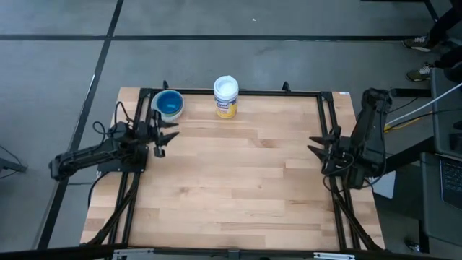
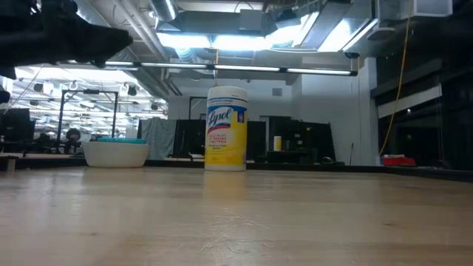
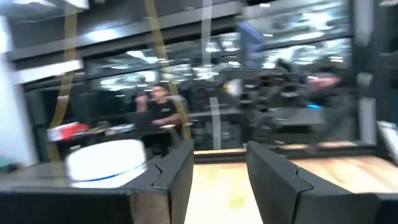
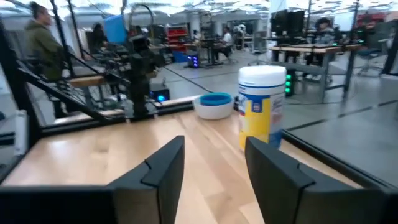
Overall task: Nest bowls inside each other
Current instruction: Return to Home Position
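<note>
The bowls (image 1: 167, 105) stand nested in one stack at the table's far left, resting on the white outer bowl's base. A teal rim (image 2: 118, 140) shows above the white one, and blue shows inside from above. The right wrist view also shows the stack (image 4: 214, 104). My left gripper (image 1: 170, 131) is open and level, just near-side of the stack and apart from it, with nothing between its fingers (image 3: 219, 149). My right gripper (image 1: 316, 145) is open at the table's right edge, pointing across the table (image 4: 214, 143), also with nothing in it.
An upright white-lidded jar with a yellow label (image 1: 226, 96) stands at the far edge, right of the bowls (image 2: 225, 129). A dark frame (image 1: 238, 92) rims the table. The bare wooden top (image 1: 245, 173) stretches between the arms. People sit and stand in the room beyond.
</note>
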Robot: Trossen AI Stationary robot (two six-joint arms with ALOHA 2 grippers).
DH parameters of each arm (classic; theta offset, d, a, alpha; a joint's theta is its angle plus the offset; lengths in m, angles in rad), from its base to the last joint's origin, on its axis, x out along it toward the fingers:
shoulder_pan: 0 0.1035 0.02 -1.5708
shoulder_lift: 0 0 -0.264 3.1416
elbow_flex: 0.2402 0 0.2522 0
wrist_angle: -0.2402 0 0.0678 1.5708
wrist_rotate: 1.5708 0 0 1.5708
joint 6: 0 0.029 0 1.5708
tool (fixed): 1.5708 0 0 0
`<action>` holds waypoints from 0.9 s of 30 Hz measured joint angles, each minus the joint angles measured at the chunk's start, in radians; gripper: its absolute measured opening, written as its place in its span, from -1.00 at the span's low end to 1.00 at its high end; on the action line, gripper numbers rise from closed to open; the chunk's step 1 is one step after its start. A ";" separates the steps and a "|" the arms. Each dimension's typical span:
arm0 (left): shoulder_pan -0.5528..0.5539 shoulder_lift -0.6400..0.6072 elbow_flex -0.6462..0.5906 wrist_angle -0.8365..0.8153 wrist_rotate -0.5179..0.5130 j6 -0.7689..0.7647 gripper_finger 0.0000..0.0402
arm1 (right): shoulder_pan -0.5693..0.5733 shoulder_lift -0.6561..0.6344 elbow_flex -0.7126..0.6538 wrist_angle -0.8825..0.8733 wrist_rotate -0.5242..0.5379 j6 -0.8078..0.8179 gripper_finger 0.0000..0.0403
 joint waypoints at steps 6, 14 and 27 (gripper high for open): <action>-0.059 -0.001 0.000 -0.001 0.120 0.010 -0.29 | 0.024 0.042 -0.015 0.103 0.005 -0.081 -0.12; -0.205 0.041 0.000 0.000 -0.036 0.070 -0.29 | 0.011 0.083 -0.189 0.305 0.002 -0.026 -0.18; -0.271 0.109 0.000 -0.129 -0.589 -0.030 -0.29 | -0.120 0.120 -0.199 0.374 -0.077 0.062 -0.41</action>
